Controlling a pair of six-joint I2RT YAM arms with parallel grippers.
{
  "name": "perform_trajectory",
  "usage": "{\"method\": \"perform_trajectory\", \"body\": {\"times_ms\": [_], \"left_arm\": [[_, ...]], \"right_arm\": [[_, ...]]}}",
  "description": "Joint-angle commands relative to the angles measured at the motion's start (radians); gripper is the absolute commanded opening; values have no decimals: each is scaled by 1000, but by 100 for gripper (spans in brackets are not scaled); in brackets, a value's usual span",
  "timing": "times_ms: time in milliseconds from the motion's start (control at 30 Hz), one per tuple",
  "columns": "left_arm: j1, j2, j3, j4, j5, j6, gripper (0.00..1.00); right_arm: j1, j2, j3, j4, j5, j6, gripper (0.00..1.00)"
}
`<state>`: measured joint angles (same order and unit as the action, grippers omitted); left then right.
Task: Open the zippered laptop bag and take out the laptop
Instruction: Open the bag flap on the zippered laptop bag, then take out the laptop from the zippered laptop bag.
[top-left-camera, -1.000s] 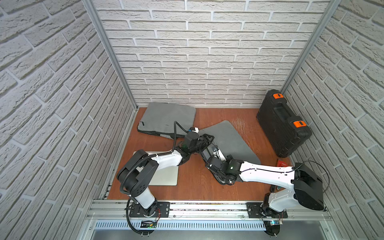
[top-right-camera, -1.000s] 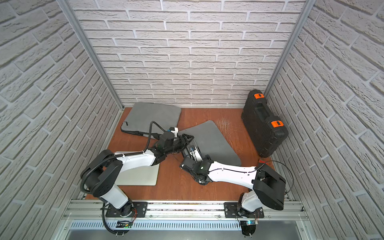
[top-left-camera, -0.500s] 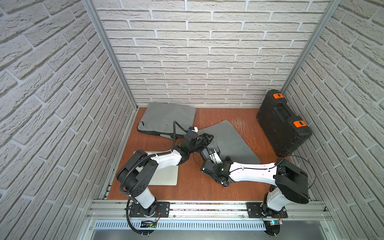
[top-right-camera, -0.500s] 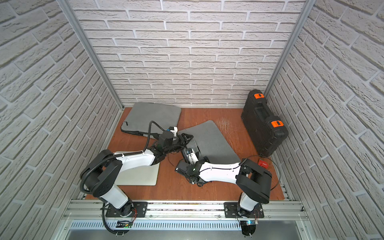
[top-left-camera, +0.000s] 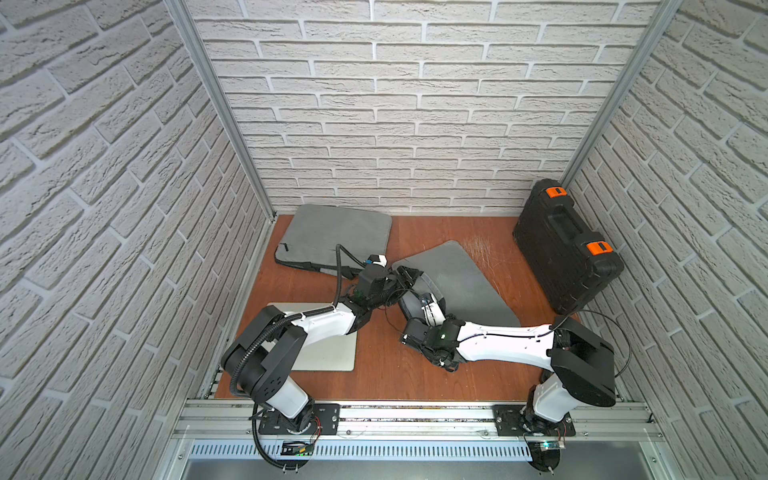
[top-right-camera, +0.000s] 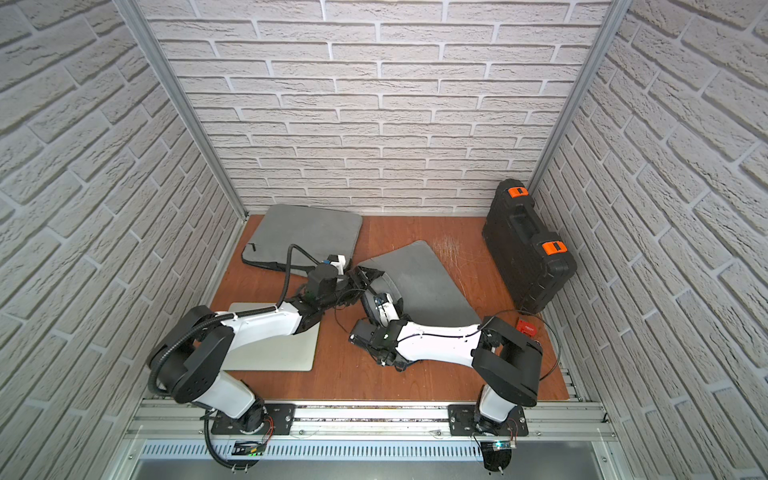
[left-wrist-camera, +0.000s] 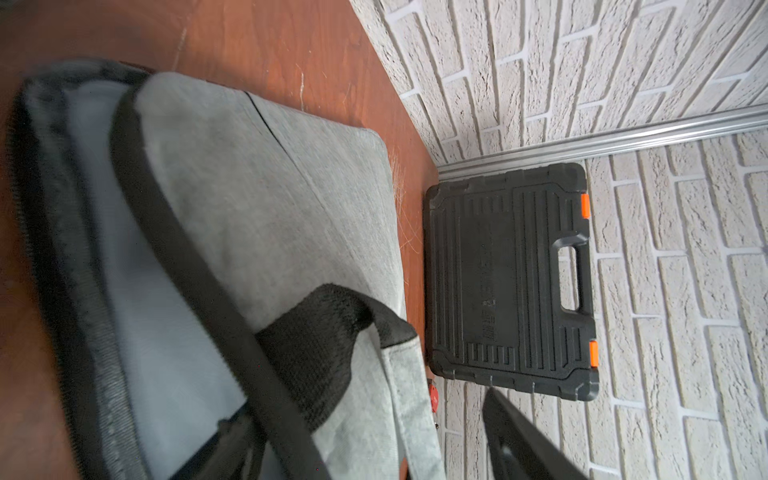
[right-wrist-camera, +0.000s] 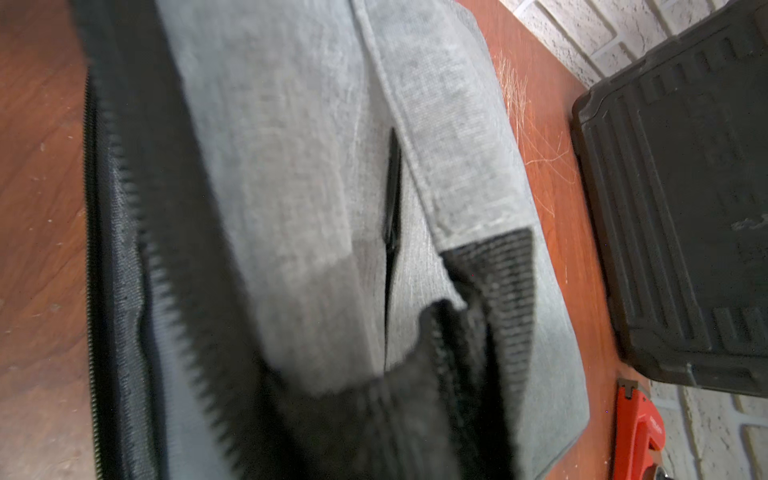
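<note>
Visibly agape, grey laptop bag (top-left-camera: 465, 282).

From my station I read the laptop bag (top-left-camera: 461, 282) as heathered grey cloth, edged with black zip tape, with black ribbed webbing (left-wrist-camera: 320, 345) at one corner and a paler grey lining. A second bag (top-left-camera: 336, 232) is the same grey with black trim. The laptop (top-left-camera: 336, 353) is plain silver. The bench (top-left-camera: 386, 374) is reddish-brown wood grain with pale scratches. The case (top-left-camera: 561, 253) is black and ribbed, with two orange latches. The walls (top-left-camera: 415, 104) carry a white brick pattern. A small thing (top-right-camera: 527, 328) is bright red. The left arm (top-left-camera: 324, 326) and right arm (top-left-camera: 507, 340) are white with black joints
</note>
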<state>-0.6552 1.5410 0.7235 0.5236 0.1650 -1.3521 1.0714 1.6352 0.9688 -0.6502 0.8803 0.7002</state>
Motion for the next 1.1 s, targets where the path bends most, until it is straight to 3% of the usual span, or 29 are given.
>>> {"method": "perform_trajectory", "body": {"times_ms": [0,67,300,467,667,1067], "left_arm": [[19,-63,-41,21,-30,28,89],[26,-96,-64,-15,-53,34,98],[17,-188,-130,-138,-132,61,98],[-38,-150,-143,-108,-140,50,93],[-103,1,-103,22,-96,16,85],[-125,233,-39,312,-19,-83,63]], "right_arm": [[-5,-66,40,-3,44,-2,6],[-7,-87,47,-6,42,-7,6],[-36,-176,63,1,-12,-40,6],[-65,-224,81,5,-82,-46,6],[-87,-287,93,30,-146,-53,6],[-107,-307,130,46,-206,-73,6]]}}
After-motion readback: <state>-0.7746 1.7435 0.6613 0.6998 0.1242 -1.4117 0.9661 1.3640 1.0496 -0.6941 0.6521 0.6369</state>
